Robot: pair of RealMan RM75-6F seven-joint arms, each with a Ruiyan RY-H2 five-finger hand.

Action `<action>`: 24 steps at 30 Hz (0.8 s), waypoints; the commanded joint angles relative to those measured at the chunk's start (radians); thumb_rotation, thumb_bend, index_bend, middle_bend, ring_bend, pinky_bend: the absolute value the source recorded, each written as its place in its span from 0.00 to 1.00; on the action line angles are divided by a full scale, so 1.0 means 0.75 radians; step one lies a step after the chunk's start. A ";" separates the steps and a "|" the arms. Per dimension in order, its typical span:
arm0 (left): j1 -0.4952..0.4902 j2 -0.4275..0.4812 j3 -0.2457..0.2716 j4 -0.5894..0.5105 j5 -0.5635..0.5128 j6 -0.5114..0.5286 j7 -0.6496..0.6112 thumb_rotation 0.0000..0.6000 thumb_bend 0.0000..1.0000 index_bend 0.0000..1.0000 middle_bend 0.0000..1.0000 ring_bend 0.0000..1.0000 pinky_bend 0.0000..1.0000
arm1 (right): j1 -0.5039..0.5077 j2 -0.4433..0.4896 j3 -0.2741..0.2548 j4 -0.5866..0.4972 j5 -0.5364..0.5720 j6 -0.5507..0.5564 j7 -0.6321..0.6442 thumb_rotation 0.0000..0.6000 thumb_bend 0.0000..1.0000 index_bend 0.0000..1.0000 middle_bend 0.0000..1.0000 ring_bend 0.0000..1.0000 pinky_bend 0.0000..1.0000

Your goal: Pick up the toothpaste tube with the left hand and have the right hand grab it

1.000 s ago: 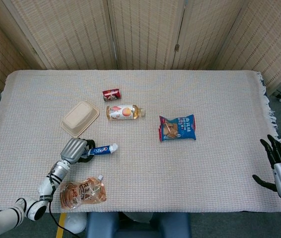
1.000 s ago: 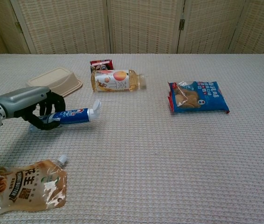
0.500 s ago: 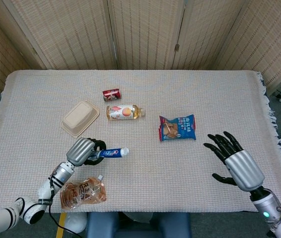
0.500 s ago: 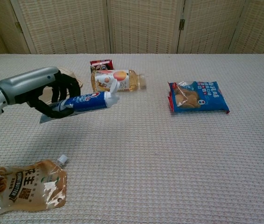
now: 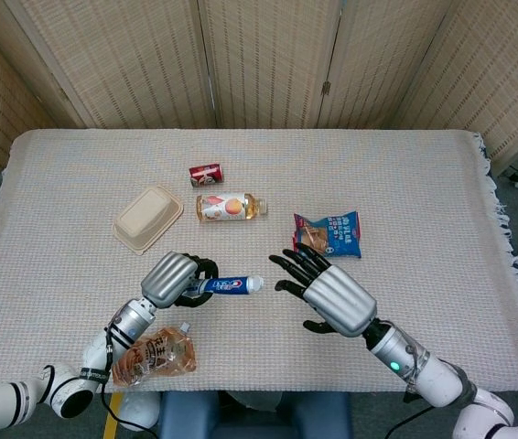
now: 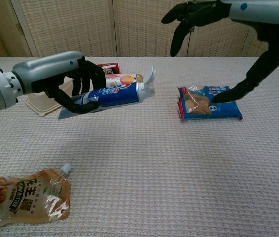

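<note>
My left hand (image 5: 173, 276) (image 6: 70, 79) grips the blue-and-white toothpaste tube (image 5: 227, 286) (image 6: 116, 94) by its tail end and holds it well above the table, lying level with the white cap pointing right. My right hand (image 5: 325, 294) (image 6: 206, 19) hovers just right of the cap with fingers spread, holding nothing; a small gap separates its fingertips from the cap. In the chest view its dark fingers and thumb and part of its silver casing show, at the top right.
On the woven cloth lie a beige lidded container (image 5: 147, 218), a red can (image 5: 205, 175), a tea bottle on its side (image 5: 230, 207), a blue snack bag (image 5: 328, 235) (image 6: 209, 102) and a brown spouted pouch (image 5: 152, 356) (image 6: 23, 200) near the front left edge.
My left hand has lifted the tube off the cloth and carried it up and to the right. My right hand has swept in from the far right edge to just beside the cap.
</note>
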 commanded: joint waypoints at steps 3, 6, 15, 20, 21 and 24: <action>-0.012 -0.001 -0.007 -0.034 -0.030 -0.011 0.049 1.00 0.82 0.75 0.76 0.69 0.60 | 0.065 -0.068 0.027 0.006 0.084 -0.049 -0.057 1.00 0.20 0.34 0.07 0.03 0.00; -0.013 -0.008 -0.006 -0.038 -0.041 -0.011 0.062 1.00 0.82 0.75 0.76 0.69 0.60 | 0.093 -0.097 0.031 0.021 0.124 -0.064 -0.082 1.00 0.20 0.34 0.07 0.04 0.00; -0.012 -0.005 0.001 -0.042 -0.042 -0.006 0.051 1.00 0.82 0.75 0.76 0.69 0.60 | 0.137 -0.141 0.022 0.054 0.217 -0.070 -0.144 1.00 0.20 0.35 0.07 0.03 0.00; -0.014 -0.002 0.002 -0.046 -0.046 -0.007 0.049 1.00 0.82 0.75 0.76 0.69 0.61 | 0.160 -0.155 0.014 0.066 0.255 -0.073 -0.172 1.00 0.20 0.36 0.08 0.03 0.00; -0.013 -0.002 0.003 -0.046 -0.045 -0.005 0.048 1.00 0.82 0.75 0.76 0.69 0.61 | 0.162 -0.157 0.012 0.066 0.261 -0.071 -0.176 1.00 0.20 0.36 0.08 0.03 0.00; -0.012 -0.003 0.003 -0.044 -0.043 -0.001 0.037 1.00 0.82 0.75 0.76 0.69 0.61 | 0.168 -0.159 0.005 0.072 0.281 -0.068 -0.182 1.00 0.20 0.36 0.08 0.03 0.00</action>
